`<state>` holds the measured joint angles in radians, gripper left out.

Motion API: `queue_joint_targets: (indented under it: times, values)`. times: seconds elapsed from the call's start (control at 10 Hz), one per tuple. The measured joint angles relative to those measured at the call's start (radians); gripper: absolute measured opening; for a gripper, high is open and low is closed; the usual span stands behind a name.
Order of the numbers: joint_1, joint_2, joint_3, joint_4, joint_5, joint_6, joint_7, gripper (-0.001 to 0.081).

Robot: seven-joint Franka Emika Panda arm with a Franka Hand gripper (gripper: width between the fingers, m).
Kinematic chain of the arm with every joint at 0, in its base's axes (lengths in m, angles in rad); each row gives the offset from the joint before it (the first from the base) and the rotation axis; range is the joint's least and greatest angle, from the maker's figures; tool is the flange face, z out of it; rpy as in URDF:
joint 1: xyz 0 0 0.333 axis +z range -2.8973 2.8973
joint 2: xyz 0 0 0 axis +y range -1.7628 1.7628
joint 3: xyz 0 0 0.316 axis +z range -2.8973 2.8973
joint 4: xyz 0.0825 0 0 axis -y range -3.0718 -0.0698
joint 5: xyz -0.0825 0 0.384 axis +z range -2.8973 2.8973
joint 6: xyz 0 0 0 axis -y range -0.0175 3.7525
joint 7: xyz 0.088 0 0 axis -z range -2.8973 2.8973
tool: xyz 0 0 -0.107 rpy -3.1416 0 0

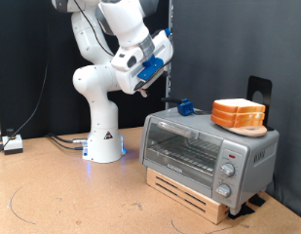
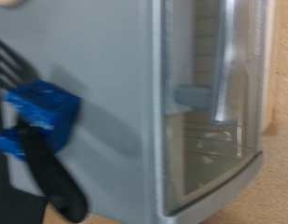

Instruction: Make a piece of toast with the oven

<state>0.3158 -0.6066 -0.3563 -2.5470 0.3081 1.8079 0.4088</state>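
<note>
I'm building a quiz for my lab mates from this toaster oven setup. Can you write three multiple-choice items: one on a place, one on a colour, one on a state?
1. Where does the piece of toast lie?
A. on top of the oven
B. on the wire rack inside
C. on the floor

2. What colour is the small block on the oven's top?
A. red
B. blue
C. green

3. How is the oven's glass door?
A. closed
B. hanging fully open
C. removed

Key: 1 A, the slice sits on the roof at the exterior view's right end, above the knobs. 2 B, both views show it blue. 3 A, the glass stands flush in the oven's front in the exterior view.

The gripper hangs in the air above the oven's end at the exterior view's left, touching nothing.
</note>
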Motion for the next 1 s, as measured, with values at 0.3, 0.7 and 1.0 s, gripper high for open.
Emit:
queue_joint_targets:
  times: [0.3,0.7,1.0]
  values:
    - [-0.003,0.038,0.004,-0.101,-0.043,0.151,0.0,0.0809]
    - [0.023,0.1,0.004,-0.153,-0.012,0.275,-0.029,0.0809]
    - [0.043,0.133,0.006,-0.164,0.004,0.327,-0.035,0.0809]
